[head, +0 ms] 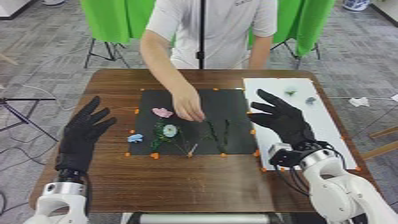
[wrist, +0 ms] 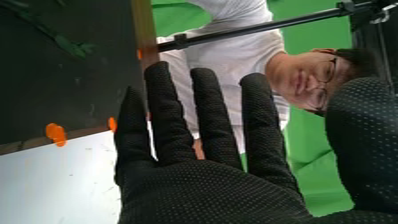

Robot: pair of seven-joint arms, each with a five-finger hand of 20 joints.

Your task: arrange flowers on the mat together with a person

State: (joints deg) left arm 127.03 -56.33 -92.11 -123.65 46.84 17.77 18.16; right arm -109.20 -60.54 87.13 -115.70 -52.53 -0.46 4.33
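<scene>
I hold my left hand [head: 82, 129] open over the left edge of the surface [head: 178, 192], its fingers straight and apart. My right hand [head: 284, 124] is open too, over the strip where the right edge of the black mat [head: 191, 97] meets the left edge of the white sheet [head: 330, 142]; in my right wrist view this right hand [wrist: 218, 192] has straight, spread fingers.

On the mat, the pink flower [head: 162, 112] lies toward the far left corner. The white flower [head: 170, 130], with green leaves around it, lies nearer me, in the left half. The blue flower [head: 135, 138] is at the left edge, near the near left corner. Two green stems [head: 226, 134] lie side by side in the right half. The person's hand [head: 188, 106] reaches in across the far edge, fingertips down near the stems' far ends.

Toward the sheet's far edge lie a pale flower [head: 290, 91] and a grayish flower [head: 310, 101].
</scene>
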